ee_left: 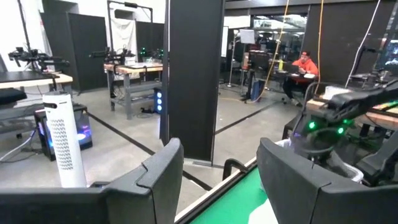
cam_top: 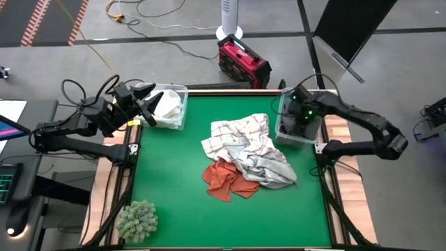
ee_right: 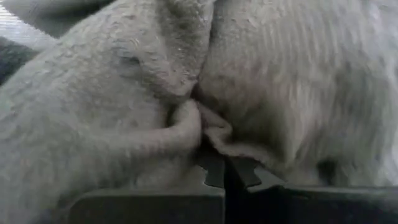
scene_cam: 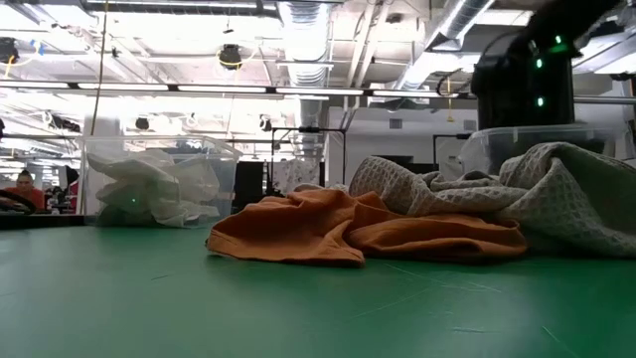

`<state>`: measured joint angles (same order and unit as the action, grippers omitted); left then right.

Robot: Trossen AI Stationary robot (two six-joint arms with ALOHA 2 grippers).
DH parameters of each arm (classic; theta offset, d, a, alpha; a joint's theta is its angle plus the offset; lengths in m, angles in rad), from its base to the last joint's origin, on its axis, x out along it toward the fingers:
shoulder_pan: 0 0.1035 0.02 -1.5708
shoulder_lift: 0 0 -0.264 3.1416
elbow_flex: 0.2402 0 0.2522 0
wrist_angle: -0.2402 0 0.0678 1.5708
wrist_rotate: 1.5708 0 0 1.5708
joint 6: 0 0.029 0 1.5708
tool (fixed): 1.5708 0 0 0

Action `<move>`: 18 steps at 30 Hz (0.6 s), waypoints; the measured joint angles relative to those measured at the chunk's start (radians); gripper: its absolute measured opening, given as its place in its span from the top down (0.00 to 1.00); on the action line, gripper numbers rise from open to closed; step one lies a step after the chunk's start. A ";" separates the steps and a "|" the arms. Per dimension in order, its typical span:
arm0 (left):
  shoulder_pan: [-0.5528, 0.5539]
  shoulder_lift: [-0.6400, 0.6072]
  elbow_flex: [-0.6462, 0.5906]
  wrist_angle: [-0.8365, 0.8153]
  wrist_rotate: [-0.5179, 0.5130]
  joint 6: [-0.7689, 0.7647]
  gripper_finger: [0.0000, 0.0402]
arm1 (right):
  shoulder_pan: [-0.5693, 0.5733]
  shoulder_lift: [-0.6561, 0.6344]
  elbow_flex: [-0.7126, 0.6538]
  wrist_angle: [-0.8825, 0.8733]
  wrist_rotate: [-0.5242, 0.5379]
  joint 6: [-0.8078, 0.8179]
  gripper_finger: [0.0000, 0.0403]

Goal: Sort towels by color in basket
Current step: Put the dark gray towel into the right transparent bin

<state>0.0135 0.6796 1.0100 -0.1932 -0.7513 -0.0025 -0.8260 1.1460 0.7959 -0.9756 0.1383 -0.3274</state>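
Landmark: I place everything against the green table (cam_top: 167,174) as the high view shows it.
Fuzzy clump: I see a grey-green fuzzy clump (cam_top: 137,220) at the table's near left corner, apart from every cloth.
Left gripper: my left gripper (cam_top: 148,106) hangs at the table's far left corner, just beside the left bin; in its wrist view the two dark fingers (ee_left: 163,171) stand wide apart with nothing between them.
Left bin: a clear plastic bin (cam_top: 178,91) sits at the far left corner with white towels (cam_top: 166,106) bunched inside; the low view shows them pale through the bin wall (scene_cam: 149,187).
Pile: the loose towels lie at the middle of the table, leaning toward its right half.
Checked towel: a grid-checked white towel (cam_top: 237,134) forms the far part of the pile.
Orange towel: a rust-orange towel (cam_top: 224,180) lies at the near edge of the pile, partly under the grey one; in the low view it spreads in front (scene_cam: 328,229).
Grey towel: a light grey waffle towel (cam_top: 268,166) covers the pile's right side.
Right bin: a second clear bin (cam_top: 282,132) stands at the far right edge of the table.
Right gripper: my right gripper (cam_top: 298,115) is down inside the right bin, clamped tight on a fold of dark grey towel (ee_right: 124,112) that fills its wrist view.
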 joint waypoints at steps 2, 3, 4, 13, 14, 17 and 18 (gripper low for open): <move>0.000 0.000 0.000 0.000 0.000 0.000 0.52 | -0.025 0.013 -0.064 0.095 -0.043 -0.020 0.97; 0.000 0.000 0.000 0.000 0.000 0.000 0.52 | -0.036 0.022 -0.092 0.135 -0.062 -0.023 0.97; 0.000 0.000 0.000 0.000 0.000 -0.001 0.52 | -0.046 0.031 -0.115 0.169 -0.073 -0.023 0.97; 0.000 0.000 0.000 0.000 -0.017 -0.008 0.52 | -0.087 0.061 -0.142 0.265 -0.095 -0.081 0.90; 0.000 0.000 0.000 0.000 -0.017 -0.008 0.52 | -0.085 0.058 -0.129 0.246 -0.095 -0.081 0.89; 0.000 0.000 0.000 0.000 -0.018 -0.009 0.52 | -0.083 0.053 -0.075 0.178 -0.096 -0.046 0.86; 0.000 0.000 0.000 0.000 -0.019 -0.008 0.52 | -0.083 0.052 -0.054 0.150 -0.100 -0.032 0.85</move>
<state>0.0136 0.6796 1.0100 -0.1932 -0.7701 -0.0104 -0.9089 1.1984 0.7421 -0.8257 0.0386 -0.3594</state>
